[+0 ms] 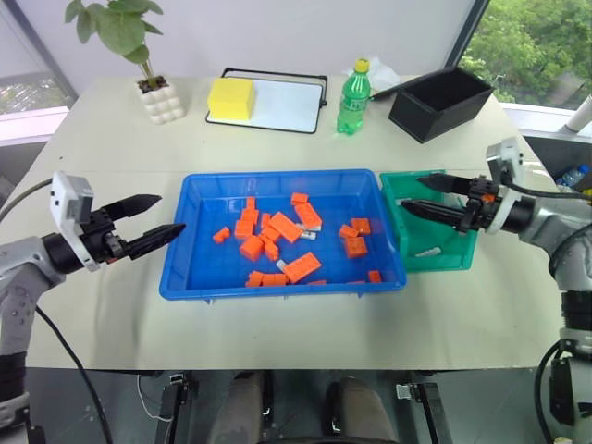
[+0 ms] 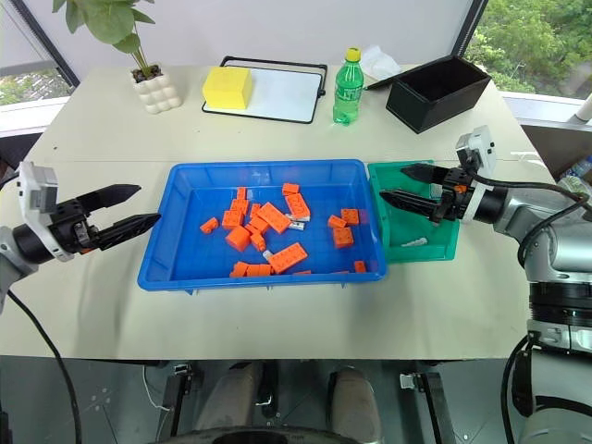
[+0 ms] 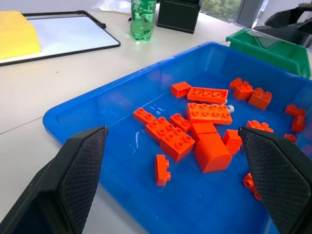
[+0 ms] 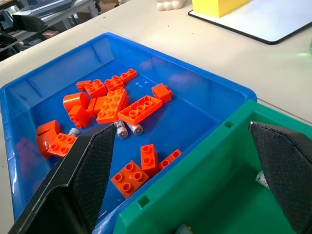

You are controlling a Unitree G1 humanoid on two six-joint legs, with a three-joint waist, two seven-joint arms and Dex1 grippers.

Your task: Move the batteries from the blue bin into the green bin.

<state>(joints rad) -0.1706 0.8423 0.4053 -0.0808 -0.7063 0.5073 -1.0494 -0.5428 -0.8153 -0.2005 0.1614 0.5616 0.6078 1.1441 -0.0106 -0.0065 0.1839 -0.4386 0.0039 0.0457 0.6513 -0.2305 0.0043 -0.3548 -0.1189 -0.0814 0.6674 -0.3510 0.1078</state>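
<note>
Nearest us, the blue bin [image 1: 190,268] sits square in the middle of the pale table [image 1: 92,166], scattered inside with orange blocks [image 1: 298,267], and tucked among them are the batteries [image 4: 127,129] — two silvery cylinders lying side by side just against the long orange block in the right wrist view, with another poking out by the blocks on the bin floor [image 1: 307,235]. The left gripper [image 1: 155,221] hangs off the bin's left wall, clear of it, level and pointing in toward the blocks, its two black fingers [image 3: 80,168] spread wide with nothing between them. Over on the other side, the right gripper [image 1: 427,197] hovers above the green bin [image 1: 435,261], which sits touching the blue bin's right wall; its fingers are spread just as wide, also empty, aimed back across toward the blue bin. And there is a battery already down in the green bin [image 1: 427,251], lying near its front wall. Moving further back now: a green drinks bottle [image 1: 353,96] with a yellow cap stands upright beyond the blue bin, beside a whiteboard [image 1: 282,104] with a yellow sponge [image 1: 231,96] resting on its left end. Off to the far left, a potted plant [image 1: 159,96] in a bumpy white pot; far right, a black box [image 1: 440,102], open-topped.
</note>
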